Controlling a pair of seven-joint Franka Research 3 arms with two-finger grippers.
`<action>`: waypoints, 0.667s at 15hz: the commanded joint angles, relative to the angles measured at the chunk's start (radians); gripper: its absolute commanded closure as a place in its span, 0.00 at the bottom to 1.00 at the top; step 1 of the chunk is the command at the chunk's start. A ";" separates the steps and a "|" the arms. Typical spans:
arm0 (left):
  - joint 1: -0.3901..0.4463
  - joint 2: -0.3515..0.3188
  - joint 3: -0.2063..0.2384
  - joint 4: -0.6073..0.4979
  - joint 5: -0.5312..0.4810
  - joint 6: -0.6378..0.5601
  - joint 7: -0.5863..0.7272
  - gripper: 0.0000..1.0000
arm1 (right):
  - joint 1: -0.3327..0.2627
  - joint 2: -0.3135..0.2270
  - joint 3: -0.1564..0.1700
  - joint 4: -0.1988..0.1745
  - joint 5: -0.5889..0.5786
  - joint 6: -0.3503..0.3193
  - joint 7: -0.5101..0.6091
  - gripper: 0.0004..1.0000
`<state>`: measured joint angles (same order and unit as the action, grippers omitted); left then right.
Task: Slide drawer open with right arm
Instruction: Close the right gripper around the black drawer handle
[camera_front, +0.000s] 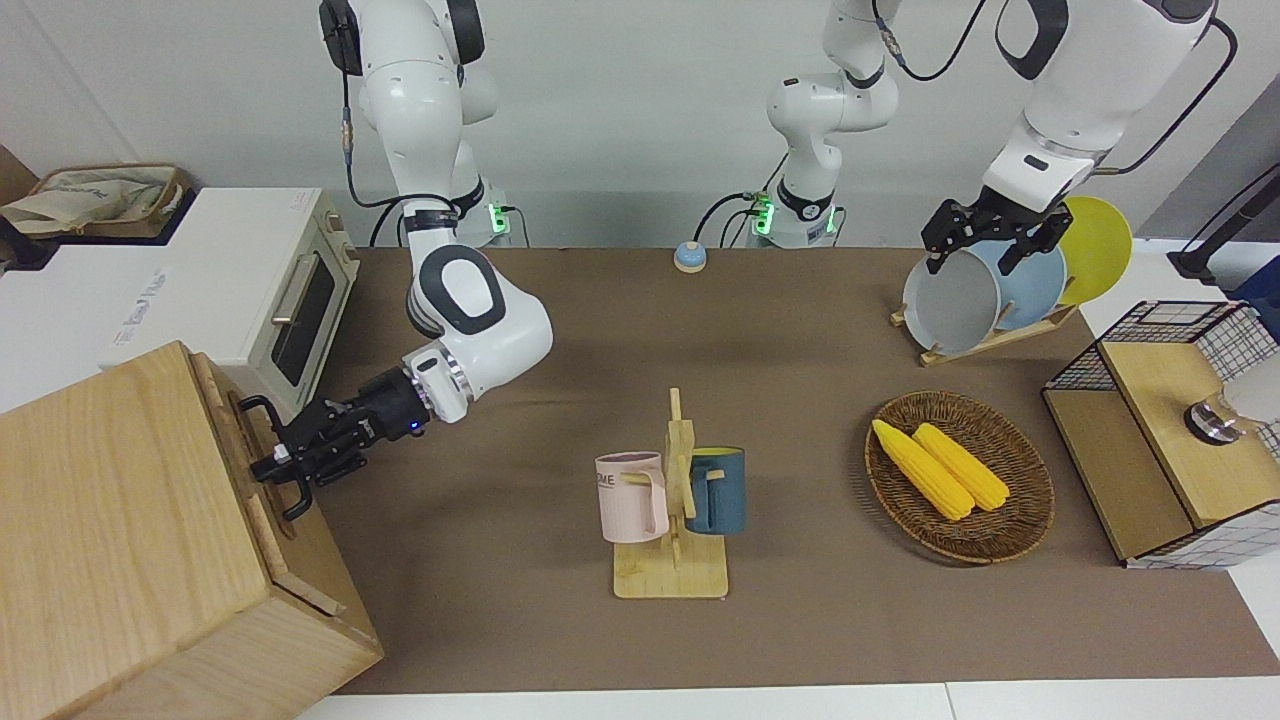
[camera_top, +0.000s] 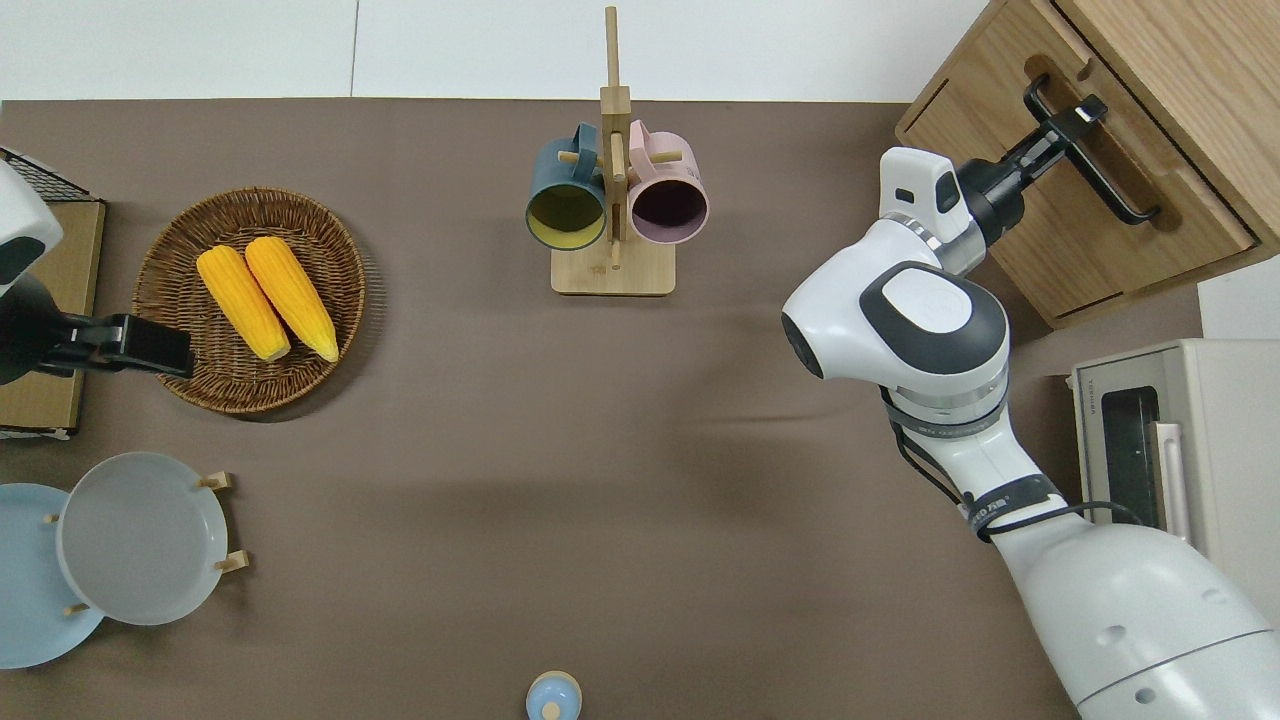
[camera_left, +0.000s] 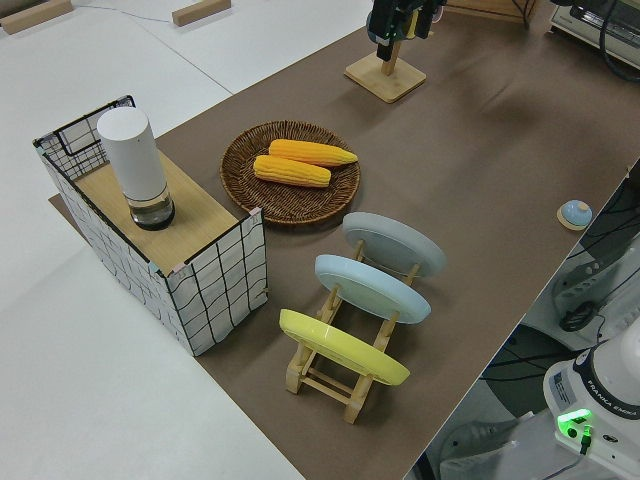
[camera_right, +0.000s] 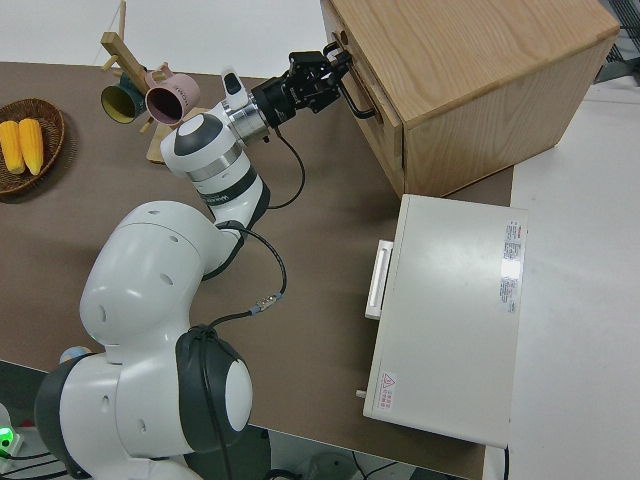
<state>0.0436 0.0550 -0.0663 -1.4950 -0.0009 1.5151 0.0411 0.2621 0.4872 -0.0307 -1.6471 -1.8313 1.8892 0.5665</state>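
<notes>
The drawer (camera_top: 1185, 205) sits shut in the front of the big pale wooden cabinet (camera_front: 110, 500) at the right arm's end of the table. Its black bar handle (camera_front: 297, 505) (camera_top: 1120, 185) (camera_right: 360, 100) stands off the drawer front. My right gripper (camera_front: 272, 465) (camera_top: 1080, 115) (camera_right: 330, 68) reaches sideways from the white right arm (camera_top: 900, 320) and is right at the handle, at the part of the bar farther from the robots. The gripper covers that stretch of the bar. The left arm with its gripper (camera_front: 985, 245) is parked.
A white toaster oven (camera_front: 290, 290) stands beside the cabinet, nearer to the robots. A mug rack (camera_front: 670, 500) holds a pink and a blue mug mid-table. A basket with corn (camera_front: 960, 475), a plate rack (camera_front: 990, 290) and a wire-grid cabinet (camera_front: 1170, 430) stand toward the left arm's end.
</notes>
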 joint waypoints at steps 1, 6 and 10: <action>-0.007 -0.004 0.000 0.009 0.018 -0.018 -0.010 0.01 | -0.012 -0.004 0.009 0.004 -0.009 0.013 0.000 1.00; -0.007 -0.004 0.000 0.010 0.018 -0.018 -0.010 0.01 | 0.003 0.004 0.012 0.003 -0.003 0.004 0.004 1.00; -0.007 -0.004 0.000 0.009 0.018 -0.018 -0.010 0.01 | 0.023 0.004 0.021 0.003 0.029 0.001 0.001 1.00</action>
<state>0.0436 0.0550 -0.0663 -1.4950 -0.0009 1.5151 0.0411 0.2688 0.4882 -0.0256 -1.6490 -1.8297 1.8746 0.5688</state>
